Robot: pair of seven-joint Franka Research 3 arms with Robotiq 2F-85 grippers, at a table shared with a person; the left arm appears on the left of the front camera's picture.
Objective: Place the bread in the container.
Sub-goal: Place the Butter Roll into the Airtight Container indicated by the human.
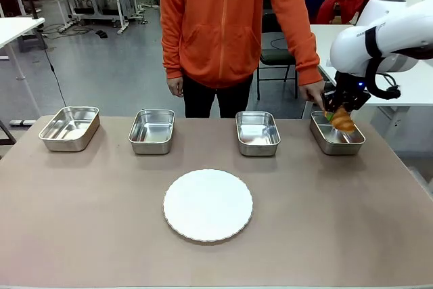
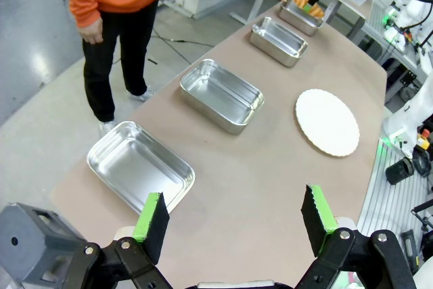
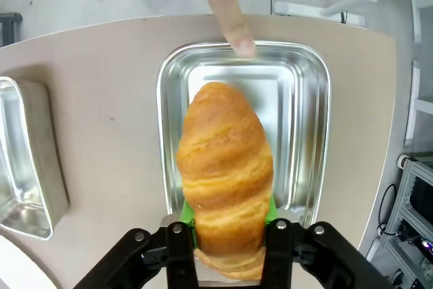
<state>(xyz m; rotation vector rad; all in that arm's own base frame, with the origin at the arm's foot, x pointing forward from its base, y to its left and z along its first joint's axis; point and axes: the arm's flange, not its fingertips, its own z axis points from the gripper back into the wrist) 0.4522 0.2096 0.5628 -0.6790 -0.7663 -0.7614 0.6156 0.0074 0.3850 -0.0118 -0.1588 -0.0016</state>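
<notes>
Four steel trays in a row beyond one white plate (image 1: 208, 205). Right end effector (image 1: 340, 116) pinching croissant (image 3: 225, 167) above rightmost tray (image 1: 336, 141); fingertip (image 3: 238, 40) on its rim. Left end effector (image 2: 235, 225) spread.

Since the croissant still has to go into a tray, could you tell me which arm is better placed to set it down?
The right. Its gripper is shut on the golden-brown croissant, directly above the shiny steel tray the person's finger touches. The left gripper is open, high above the table.
</notes>
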